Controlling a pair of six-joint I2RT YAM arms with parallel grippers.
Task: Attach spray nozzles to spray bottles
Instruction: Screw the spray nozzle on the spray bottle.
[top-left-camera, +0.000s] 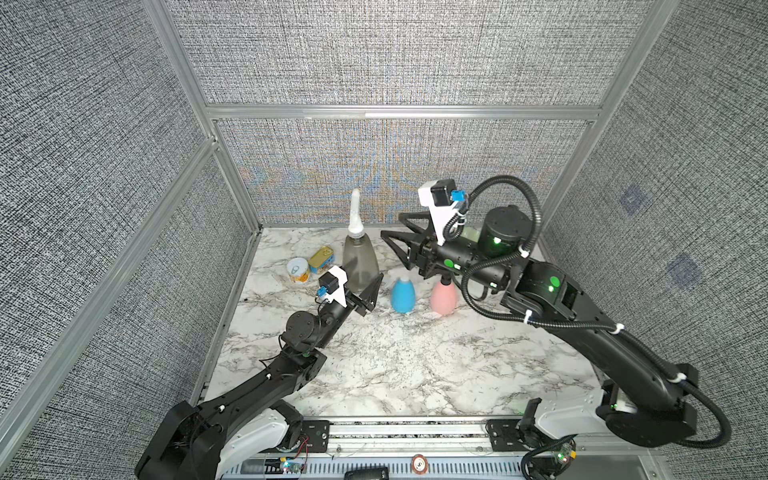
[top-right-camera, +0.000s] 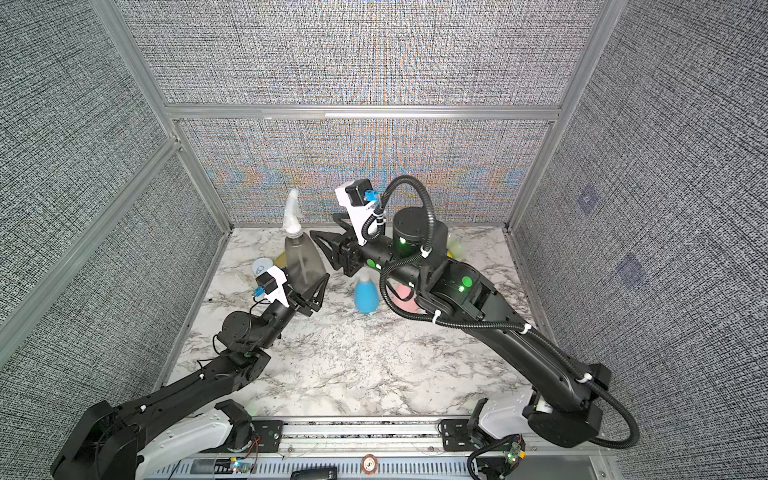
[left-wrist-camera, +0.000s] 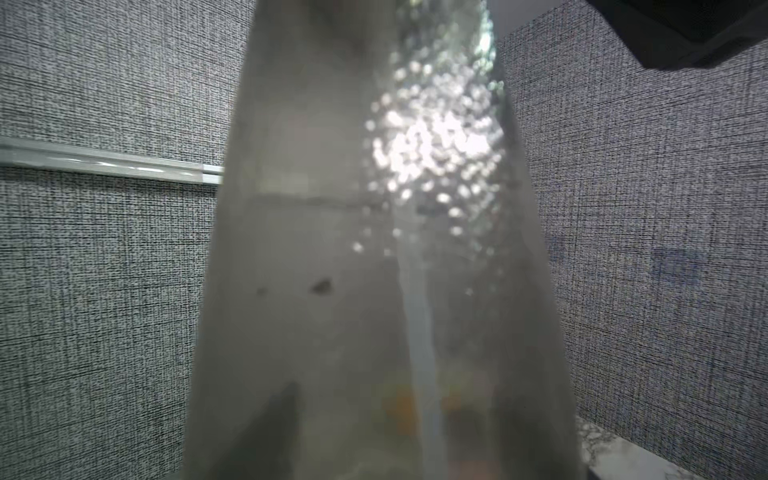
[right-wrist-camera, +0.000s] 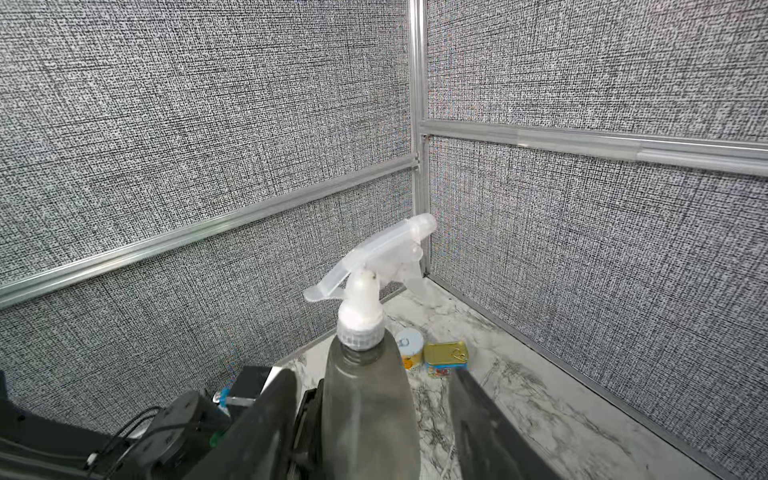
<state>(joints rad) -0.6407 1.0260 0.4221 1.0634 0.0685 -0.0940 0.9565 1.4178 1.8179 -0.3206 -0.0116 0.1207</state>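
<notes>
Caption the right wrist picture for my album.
White spray nozzle atop the smoky grey bottle, flanked by the open right gripper; two tins on the marble table beyond.

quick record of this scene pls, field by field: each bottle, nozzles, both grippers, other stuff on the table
grey bottle: upright, held up above the table, white nozzle on its neck
left gripper: shut on the grey bottle's lower body
right gripper: open, beside the grey bottle's neck, not touching
blue bottle: upright, no nozzle seen
pink bottle: upright, top partly hidden by the right arm, something dark on its neck
extras: round tin and gold tin, on the table
</notes>
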